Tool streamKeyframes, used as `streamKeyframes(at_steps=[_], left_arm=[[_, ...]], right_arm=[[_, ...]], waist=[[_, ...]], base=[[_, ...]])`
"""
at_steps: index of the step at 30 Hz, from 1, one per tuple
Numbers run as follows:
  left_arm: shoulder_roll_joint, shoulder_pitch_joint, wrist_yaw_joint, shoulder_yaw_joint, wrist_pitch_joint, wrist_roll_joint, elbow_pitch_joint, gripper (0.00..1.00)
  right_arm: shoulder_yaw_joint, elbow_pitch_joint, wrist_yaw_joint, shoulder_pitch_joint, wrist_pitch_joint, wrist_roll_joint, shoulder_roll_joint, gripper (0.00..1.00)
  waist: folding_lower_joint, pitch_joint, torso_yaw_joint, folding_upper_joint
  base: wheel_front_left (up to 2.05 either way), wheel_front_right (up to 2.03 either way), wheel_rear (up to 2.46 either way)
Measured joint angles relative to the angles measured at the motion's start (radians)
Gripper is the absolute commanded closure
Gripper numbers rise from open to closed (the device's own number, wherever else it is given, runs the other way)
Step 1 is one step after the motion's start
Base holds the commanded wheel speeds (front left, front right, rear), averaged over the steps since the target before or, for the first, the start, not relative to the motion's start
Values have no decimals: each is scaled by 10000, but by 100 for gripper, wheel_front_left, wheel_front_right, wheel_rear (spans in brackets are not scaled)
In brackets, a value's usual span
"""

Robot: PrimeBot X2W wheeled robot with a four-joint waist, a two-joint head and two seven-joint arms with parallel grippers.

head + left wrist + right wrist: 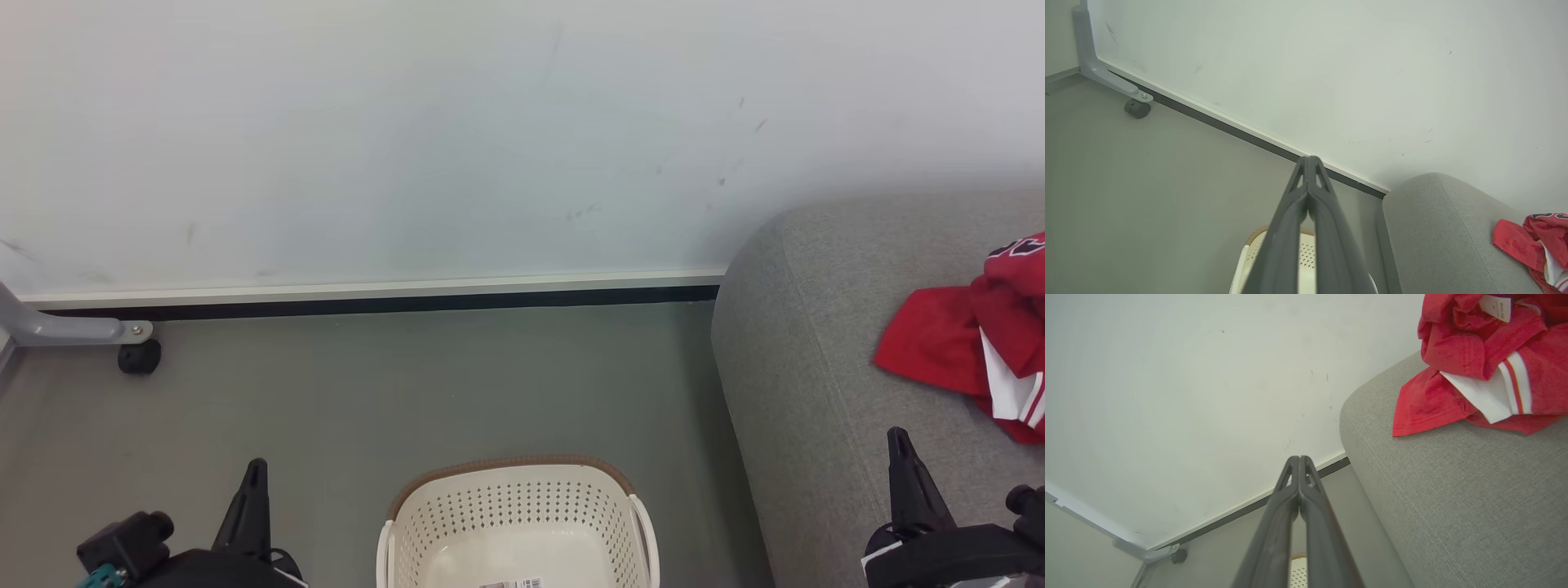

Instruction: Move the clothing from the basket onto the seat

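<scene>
Clothing (pixel 971 343) lies in a crumpled red heap on the grey seat (pixel 816 367), at the right edge of the head view. A white part and white stripes show on its near side, and a bit of black numeral shows at its top. In the right wrist view a small white tag (pixel 1494 306) sits among the red folds. The basket (pixel 514 506) stands on the grey floor (pixel 408 392) to the left of the seat, with a strip of floor between them. It is cut off by the bottom edge of the head view. The part of its inside in view shows white plastic and a small sticker (pixel 510 583). The left claw (pixel 256 469) hangs over the floor to the left of the basket. Its wrist view shows the fingers clenched tip to tip with nothing between them. The right claw (pixel 898 437) is over the near part of the seat, apart from the clothing, likewise clenched and holding nothing. A black caster (pixel 139 357) under a grey frame leg (pixel 65 327) rests at the foot of the white wall (pixel 408 122).
</scene>
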Motion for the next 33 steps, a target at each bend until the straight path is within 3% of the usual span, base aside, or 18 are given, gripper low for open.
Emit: streamKeyframes(at_steps=[33], left_arm=[[-740,-50,-759,1289,1110,-3404,146,100]], right_arm=[[-1287,631,744,-330,1147,3645,825,100]], waist=[[0,50,-121,1]], base=[[0,0,0]])
